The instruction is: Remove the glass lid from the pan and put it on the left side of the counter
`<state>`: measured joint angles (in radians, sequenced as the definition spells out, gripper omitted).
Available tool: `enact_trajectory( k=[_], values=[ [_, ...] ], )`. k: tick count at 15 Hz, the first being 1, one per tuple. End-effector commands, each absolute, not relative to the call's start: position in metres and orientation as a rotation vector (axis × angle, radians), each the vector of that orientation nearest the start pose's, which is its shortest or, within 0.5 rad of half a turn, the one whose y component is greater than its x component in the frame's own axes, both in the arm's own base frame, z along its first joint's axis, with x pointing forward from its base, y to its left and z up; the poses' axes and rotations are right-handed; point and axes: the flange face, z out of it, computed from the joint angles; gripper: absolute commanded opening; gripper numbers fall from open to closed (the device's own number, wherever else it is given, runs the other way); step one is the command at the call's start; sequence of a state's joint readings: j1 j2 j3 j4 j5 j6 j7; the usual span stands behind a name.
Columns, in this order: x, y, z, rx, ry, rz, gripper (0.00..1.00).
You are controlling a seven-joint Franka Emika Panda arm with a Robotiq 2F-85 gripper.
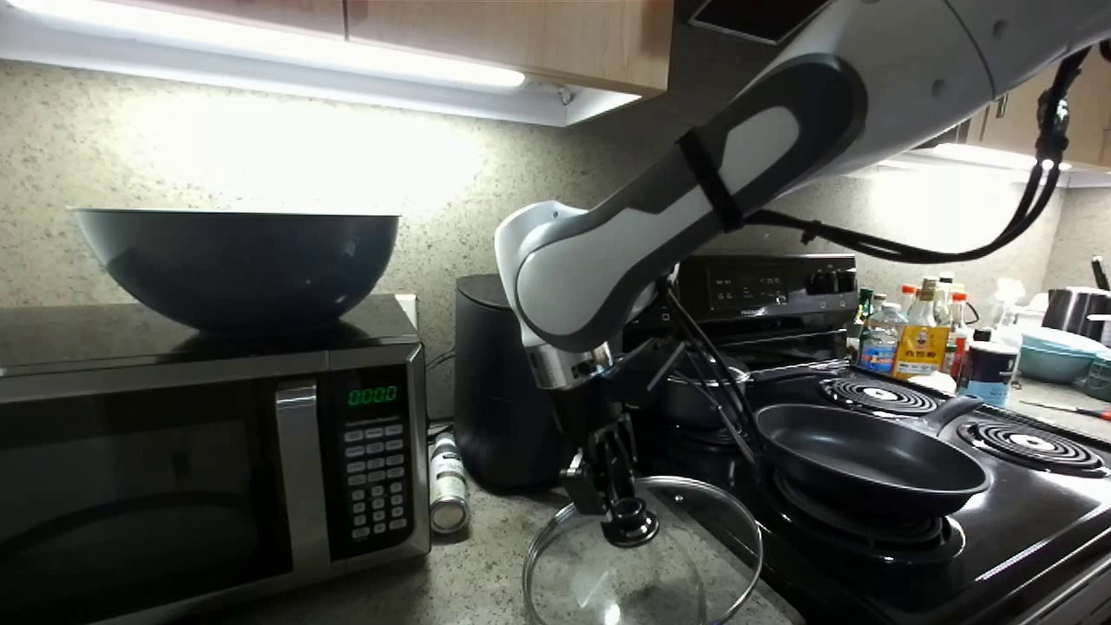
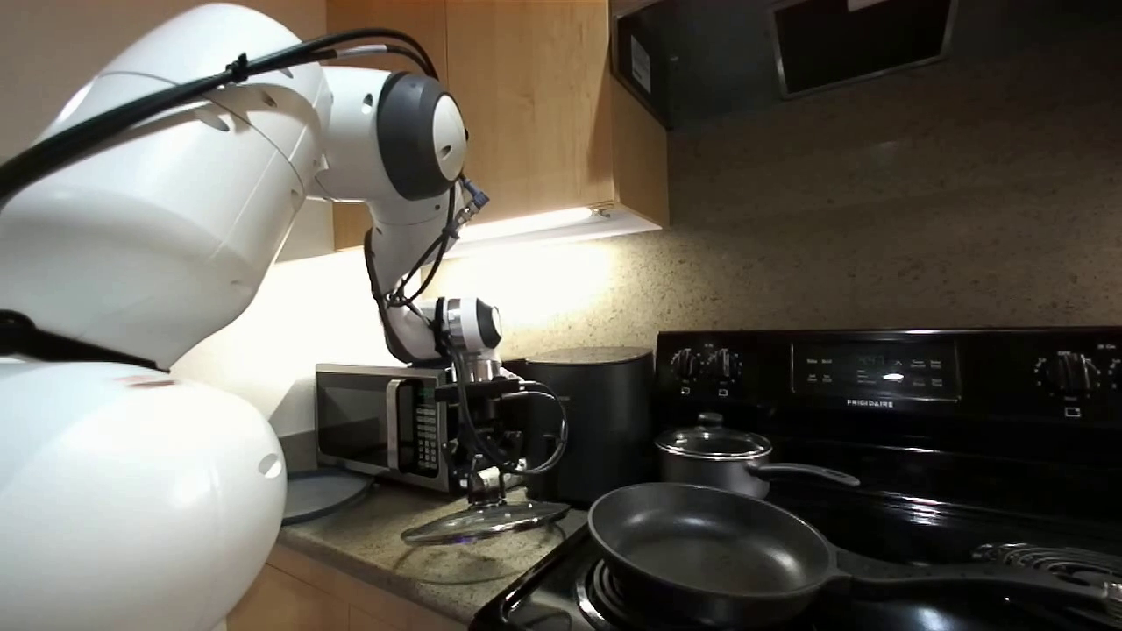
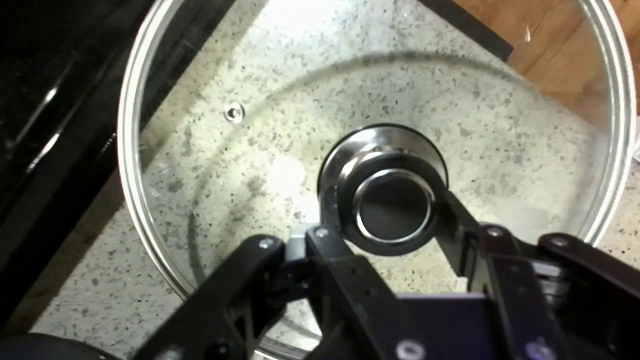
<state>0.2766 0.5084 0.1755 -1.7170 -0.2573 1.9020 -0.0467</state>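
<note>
The hand [image 3: 389, 212] holds the knob [image 3: 394, 205] pinched, the glass lid [image 2: 487, 524] hanging tilted over the table [image 2: 359, 531]. Now ease it left, clear of the stove [image 1: 1015, 534], level it, lower gently!

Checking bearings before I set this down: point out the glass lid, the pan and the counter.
Glass lid [image 3: 393, 205]: wrist view, on the top of its knob.
Pan [image 2: 712, 545]: in an exterior view, on its inner base.
Counter [image 1: 476, 575]: in an exterior view, on its speckled top surface.
</note>
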Motion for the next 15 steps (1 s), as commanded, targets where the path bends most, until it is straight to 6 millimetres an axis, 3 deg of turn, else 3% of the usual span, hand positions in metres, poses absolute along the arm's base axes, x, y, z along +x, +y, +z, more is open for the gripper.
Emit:
enact_trajectory(
  k=[1, 4, 8, 9, 11, 14, 15],
  values=[
    [0.593, 0.253, 0.265, -3.074, -1.070, 0.421, 0.25],
    [0.599, 0.255, 0.253, -3.041, -1.107, 0.405, 0.25],
    [0.609, 0.252, 0.250, -3.074, -1.090, 0.411, 0.25],
    [0.610, 0.251, 0.251, -3.083, -1.081, 0.416, 0.75],
    [0.612, 0.246, 0.253, -3.100, -1.052, 0.435, 0.81],
    [0.613, 0.237, 0.261, -3.123, -0.997, 0.473, 0.99],
    [0.612, 0.235, 0.265, -3.137, -0.974, 0.490, 1.00]
  ],
)
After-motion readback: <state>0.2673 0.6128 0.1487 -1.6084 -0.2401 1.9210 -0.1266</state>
